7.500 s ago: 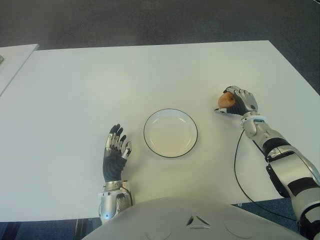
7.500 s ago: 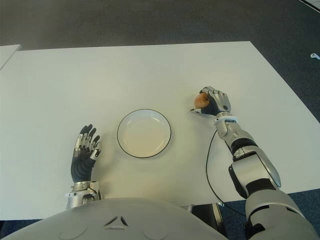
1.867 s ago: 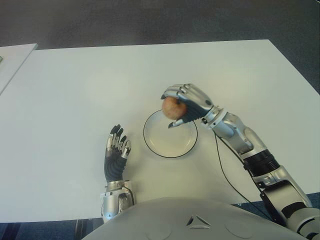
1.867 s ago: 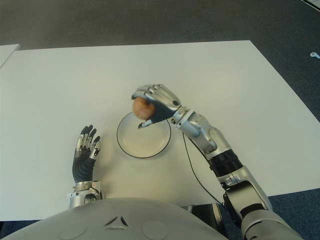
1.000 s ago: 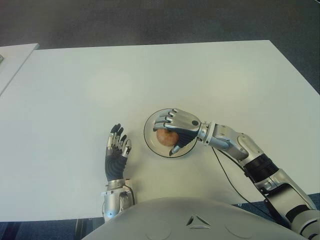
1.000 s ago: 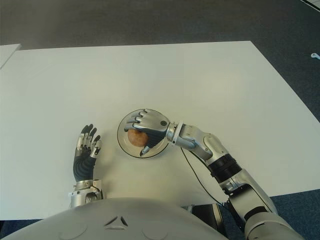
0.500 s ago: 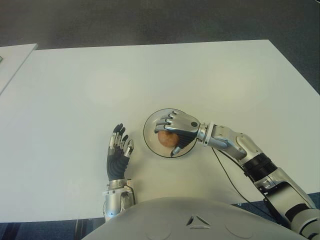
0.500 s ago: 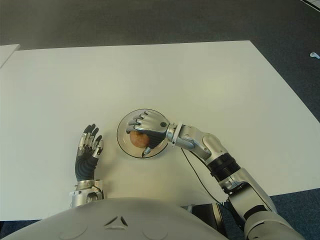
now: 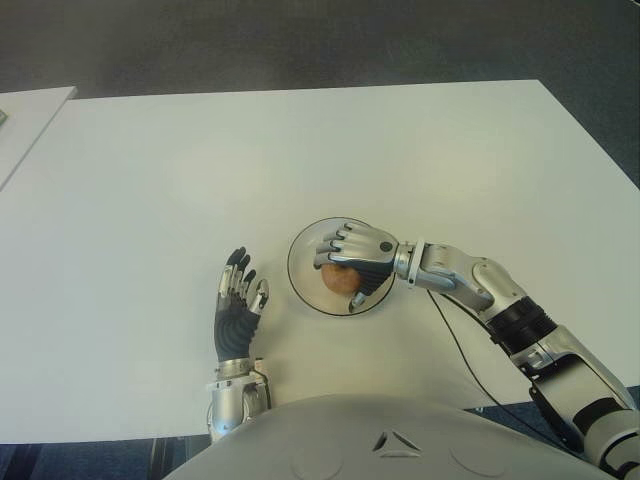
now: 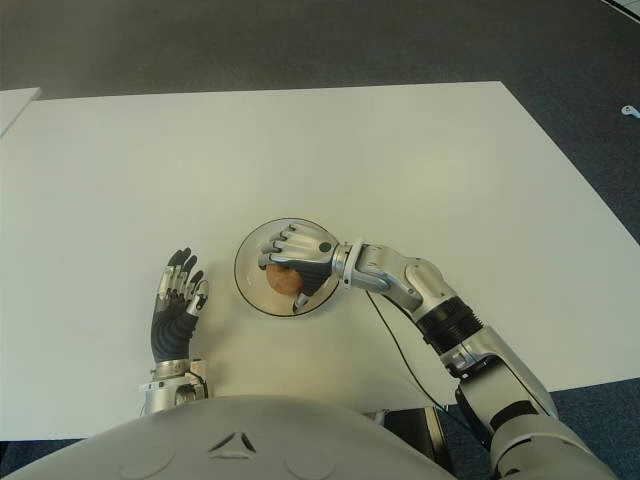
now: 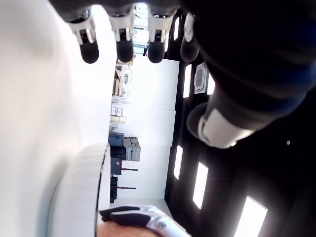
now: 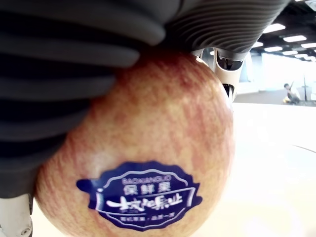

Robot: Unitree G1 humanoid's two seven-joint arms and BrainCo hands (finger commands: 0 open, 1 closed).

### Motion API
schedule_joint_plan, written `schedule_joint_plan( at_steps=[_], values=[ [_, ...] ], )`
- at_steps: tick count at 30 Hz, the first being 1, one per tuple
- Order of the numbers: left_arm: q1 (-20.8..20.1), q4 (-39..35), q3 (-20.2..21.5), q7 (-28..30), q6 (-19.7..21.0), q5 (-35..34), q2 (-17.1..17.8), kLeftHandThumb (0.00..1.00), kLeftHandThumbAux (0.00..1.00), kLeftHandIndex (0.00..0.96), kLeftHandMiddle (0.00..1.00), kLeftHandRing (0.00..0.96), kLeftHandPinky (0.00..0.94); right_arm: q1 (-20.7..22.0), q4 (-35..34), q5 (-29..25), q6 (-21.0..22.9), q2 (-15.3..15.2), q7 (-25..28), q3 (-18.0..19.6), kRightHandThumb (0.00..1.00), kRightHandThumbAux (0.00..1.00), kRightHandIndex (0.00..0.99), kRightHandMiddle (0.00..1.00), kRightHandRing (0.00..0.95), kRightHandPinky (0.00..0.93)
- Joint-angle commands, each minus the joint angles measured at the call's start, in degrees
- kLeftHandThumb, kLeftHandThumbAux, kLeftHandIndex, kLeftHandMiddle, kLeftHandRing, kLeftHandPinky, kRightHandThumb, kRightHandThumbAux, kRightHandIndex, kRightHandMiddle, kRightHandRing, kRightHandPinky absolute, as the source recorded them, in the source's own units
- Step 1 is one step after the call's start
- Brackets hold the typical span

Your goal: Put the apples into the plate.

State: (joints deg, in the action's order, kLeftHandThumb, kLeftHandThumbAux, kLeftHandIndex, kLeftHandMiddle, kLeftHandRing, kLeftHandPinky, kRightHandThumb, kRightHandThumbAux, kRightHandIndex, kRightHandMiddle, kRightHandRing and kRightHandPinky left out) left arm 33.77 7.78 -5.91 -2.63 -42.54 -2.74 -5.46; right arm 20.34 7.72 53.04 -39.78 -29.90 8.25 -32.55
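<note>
Nearest me, left hand point(image 9: 237, 303) sits just left of the plate point(image 9: 302, 256), fingers spread, holding nothing. Right hand point(image 9: 356, 262) is over the plate, fingers wrapped on the apple point(image 9: 338, 279), low inside the rim. Wrist cam shows a blue sticker on the apple. White table point(image 9: 300, 150) beyond.

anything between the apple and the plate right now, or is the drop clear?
Nothing visible stands in the way. The right hand is over the plate with its fingers closed around the apple, which is already low inside the rim. No other object shows in the plate. The left hand shows open, to the plate's left.
</note>
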Motion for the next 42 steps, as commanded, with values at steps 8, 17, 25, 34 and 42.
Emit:
schedule_joint_plan(
  at_steps=[8,17,25,34,42],
  values=[
    [0.22,1.35,-0.8,0.05,1.23,-0.01,-1.59,0.128,0.741,0.0,0.0,0.0,0.0,3.02,0.08,1.16,-0.03,-0.84,4.06,-1.06,0.854,0.675,0.409,0.504,0.768,0.763],
    [0.31,1.22,-0.35,-2.09,0.89,1.84,-2.38,0.163,0.728,0.0,0.0,0.0,0.0,5.04,0.07,3.91,-2.63,-1.41,1.37,-1.75,0.854,0.674,0.408,0.514,0.805,0.812],
    [0.2,1.34,-0.84,-2.33,0.79,1.42,-2.34,0.181,0.71,0.0,0.0,0.0,0.0,4.63,1.33,3.85,-2.74,-0.39,-1.88,-1.31,0.855,0.673,0.411,0.517,0.818,0.826],
    [0.61,0.54,-1.39,-2.07,1.44,0.06,-1.96,0.185,0.697,0.0,0.0,0.0,0.0,2.14,6.03,-4.69,-4.65,1.89,-6.81,1.35,0.664,0.632,0.334,0.323,0.301,0.239],
    [0.32,0.93,-1.69,-1.77,0.86,-1.44,-2.27,0.189,0.715,0.0,0.0,0.0,0.0,2.44,6.26,-3.53,-5.05,1.42,-7.16,1.01,0.2,0.542,0.049,0.04,0.03,0.021]
  ],
)
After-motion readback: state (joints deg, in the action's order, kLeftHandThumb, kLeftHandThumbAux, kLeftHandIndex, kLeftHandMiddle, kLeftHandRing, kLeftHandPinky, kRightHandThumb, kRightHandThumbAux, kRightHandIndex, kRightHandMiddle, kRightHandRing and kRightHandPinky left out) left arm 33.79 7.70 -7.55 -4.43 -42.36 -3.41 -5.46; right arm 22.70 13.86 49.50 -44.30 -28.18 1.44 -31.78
